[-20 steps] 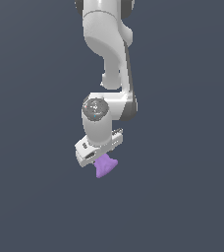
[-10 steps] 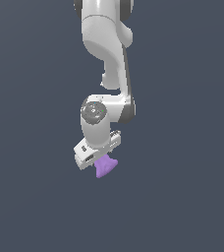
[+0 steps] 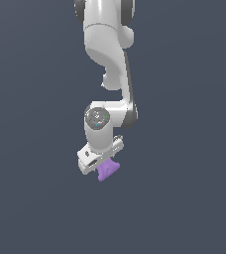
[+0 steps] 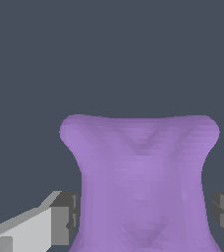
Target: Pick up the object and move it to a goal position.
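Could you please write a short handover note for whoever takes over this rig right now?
End effector: a finger on each side of the purple object, at its waist. I read this as open around it, with a gap on each side.
Object: directly under the end effector, against a plain dark background.
Done: placing the fingers either side of it.
Left: grip it and carry it to the goal, which no view shows, so find it first.

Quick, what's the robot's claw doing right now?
Gripper: open around the small matte purple bow-tie-shaped lump.
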Robot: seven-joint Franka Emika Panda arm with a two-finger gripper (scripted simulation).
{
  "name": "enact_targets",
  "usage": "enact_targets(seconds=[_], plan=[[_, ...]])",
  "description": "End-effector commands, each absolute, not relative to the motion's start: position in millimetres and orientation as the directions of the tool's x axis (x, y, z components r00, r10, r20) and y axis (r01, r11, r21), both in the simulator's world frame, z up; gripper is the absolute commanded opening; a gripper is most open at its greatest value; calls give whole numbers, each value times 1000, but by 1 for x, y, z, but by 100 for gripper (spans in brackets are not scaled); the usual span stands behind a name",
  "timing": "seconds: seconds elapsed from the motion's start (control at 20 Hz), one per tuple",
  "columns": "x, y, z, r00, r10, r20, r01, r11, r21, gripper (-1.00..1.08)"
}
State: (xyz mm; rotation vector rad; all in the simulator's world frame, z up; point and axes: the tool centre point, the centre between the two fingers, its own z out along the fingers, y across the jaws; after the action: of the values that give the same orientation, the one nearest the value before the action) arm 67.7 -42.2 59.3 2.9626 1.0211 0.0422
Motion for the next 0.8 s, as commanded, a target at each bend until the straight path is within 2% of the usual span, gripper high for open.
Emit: enact_targets(seconds=[0.0, 0.25, 0.3, 0.75], plan=[[58, -49, 31, 792, 610, 0, 610, -792, 0, 100], [59, -48, 27, 792, 611, 0, 611, -792, 0, 100], [59, -48, 27, 792, 611, 0, 611, -792, 0, -100], [59, -48, 27, 792, 611, 0, 611, -792, 0, -100]])
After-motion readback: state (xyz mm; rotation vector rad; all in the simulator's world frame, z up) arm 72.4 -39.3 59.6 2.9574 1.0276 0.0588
